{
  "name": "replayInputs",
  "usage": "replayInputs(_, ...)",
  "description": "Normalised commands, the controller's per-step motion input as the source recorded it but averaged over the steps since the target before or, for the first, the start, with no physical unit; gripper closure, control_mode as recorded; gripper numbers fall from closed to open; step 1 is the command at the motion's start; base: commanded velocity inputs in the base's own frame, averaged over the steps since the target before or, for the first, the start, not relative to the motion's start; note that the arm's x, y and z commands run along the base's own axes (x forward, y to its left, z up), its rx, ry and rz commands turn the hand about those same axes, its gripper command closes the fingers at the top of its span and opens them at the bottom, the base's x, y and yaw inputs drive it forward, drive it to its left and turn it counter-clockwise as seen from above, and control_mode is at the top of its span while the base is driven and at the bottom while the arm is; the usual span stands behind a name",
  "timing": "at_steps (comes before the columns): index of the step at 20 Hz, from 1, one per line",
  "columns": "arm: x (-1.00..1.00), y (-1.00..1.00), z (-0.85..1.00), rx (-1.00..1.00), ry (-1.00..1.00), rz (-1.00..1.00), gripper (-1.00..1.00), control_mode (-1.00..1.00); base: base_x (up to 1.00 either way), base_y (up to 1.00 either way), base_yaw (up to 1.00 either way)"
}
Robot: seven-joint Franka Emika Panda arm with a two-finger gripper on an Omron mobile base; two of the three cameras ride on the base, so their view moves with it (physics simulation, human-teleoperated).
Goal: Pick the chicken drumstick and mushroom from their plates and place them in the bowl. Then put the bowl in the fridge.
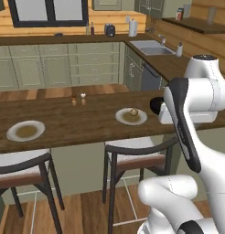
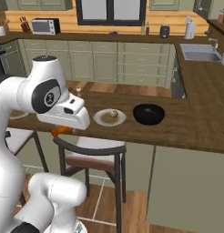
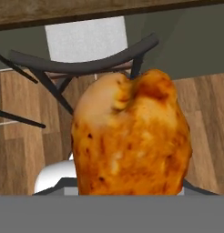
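Chicken drumstick (image 3: 132, 136) fills hand view, hiding jaws; grip state unclear.

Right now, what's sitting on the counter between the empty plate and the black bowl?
In the right base view, the plate carrying the mushroom sits just left of the black bowl. In the left base view, that plate lies right of the empty plate.
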Motion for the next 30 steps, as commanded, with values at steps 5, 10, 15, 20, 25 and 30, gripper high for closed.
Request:
replayInputs(5, 0.00, 0.00, 0.00, 0.00, 0.00, 0.00, 1.00, 1.00, 0.26, -0.54, 0.00)
replayInputs(10, 0.00, 0.00, 0.00, 0.00, 0.00, 0.00, 1.00, 1.00, 0.43, -0.40, 0.00)
replayInputs(15, 0.00, 0.00, 0.00, 0.00, 0.00, 0.00, 1.00, 1.00, 0.46, -0.36, 0.00)
replayInputs(20, 0.00, 0.00, 0.00, 0.00, 0.00, 0.00, 1.00, 1.00, 0.43, -0.19, 0.00)
replayInputs(25, 0.00, 0.00, 0.00, 0.00, 0.00, 0.00, 1.00, 1.00, 0.49, -0.15, 0.00)
replayInputs(30, 0.89, -0.36, 0.00, 0.00, 0.00, 0.00, 1.00, -1.00, 0.00, 0.00, 0.00)
